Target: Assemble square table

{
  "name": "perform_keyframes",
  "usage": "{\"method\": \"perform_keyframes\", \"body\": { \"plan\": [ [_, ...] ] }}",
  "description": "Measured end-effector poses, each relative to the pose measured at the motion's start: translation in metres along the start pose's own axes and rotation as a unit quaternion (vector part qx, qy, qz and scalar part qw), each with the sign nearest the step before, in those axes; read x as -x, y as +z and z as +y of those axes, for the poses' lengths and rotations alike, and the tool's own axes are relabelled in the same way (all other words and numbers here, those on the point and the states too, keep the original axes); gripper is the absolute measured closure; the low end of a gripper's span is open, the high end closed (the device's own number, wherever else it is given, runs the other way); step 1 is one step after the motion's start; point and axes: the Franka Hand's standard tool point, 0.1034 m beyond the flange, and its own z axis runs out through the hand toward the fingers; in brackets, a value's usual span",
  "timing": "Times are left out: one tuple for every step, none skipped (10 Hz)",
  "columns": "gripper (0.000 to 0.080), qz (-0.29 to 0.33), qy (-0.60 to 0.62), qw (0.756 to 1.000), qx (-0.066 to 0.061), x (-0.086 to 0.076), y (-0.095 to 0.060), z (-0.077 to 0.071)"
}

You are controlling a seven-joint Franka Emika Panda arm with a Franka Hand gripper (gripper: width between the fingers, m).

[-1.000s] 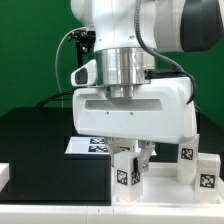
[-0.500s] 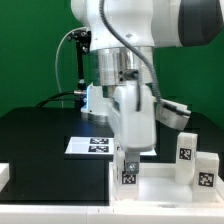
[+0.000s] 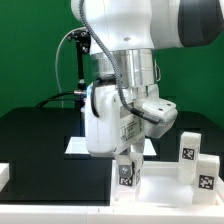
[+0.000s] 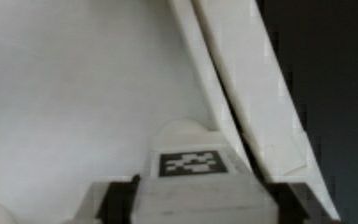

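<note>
Your claw [image 3: 128, 168] is clamped on a tagged white leg [image 3: 127, 174], holding it upright right below the wrist, seated down at the corner of the square tabletop [image 3: 165, 190] just inside its raised rim. By the look of it you're mid-fitting this leg; two more legs [image 3: 196, 160] stand already fitted in the tabletop at the exterior view's right.

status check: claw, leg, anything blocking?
Claw shut on leg, leg upright at the top's corner. Two more legs stand at the exterior view's right, fitted in the top. Nothing in the way seen.
</note>
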Motion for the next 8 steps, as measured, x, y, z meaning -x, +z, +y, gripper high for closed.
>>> {"method": "perform_keyframes", "body": {
  "plan": [
    [0.0484, 0.000, 0.000, 1.000, 0.000, 0.000, 0.000, 0.000],
    [0.0350, 0.000, -0.001, 1.000, 0.000, 0.000, 0.000, 0.000],
    [0.0350, -0.004, -0.008, 1.000, -0.004, 0.002, -0.007, -0.003],
    [0.0200, -0.012, -0.014, 1.000, -0.012, 0.004, -0.020, -0.007],
    [0.0165, -0.024, -0.016, 0.999, -0.021, 0.005, -0.035, -0.011],
    [0.0165, -0.028, -0.021, 0.999, -0.027, 0.001, -0.044, -0.015],
    [0.0153, -0.026, -0.021, 0.999, -0.026, -0.002, -0.043, -0.015],
    [0.0151, -0.026, -0.023, 0.999, -0.024, -0.001, -0.040, -0.013]
  ]
}}
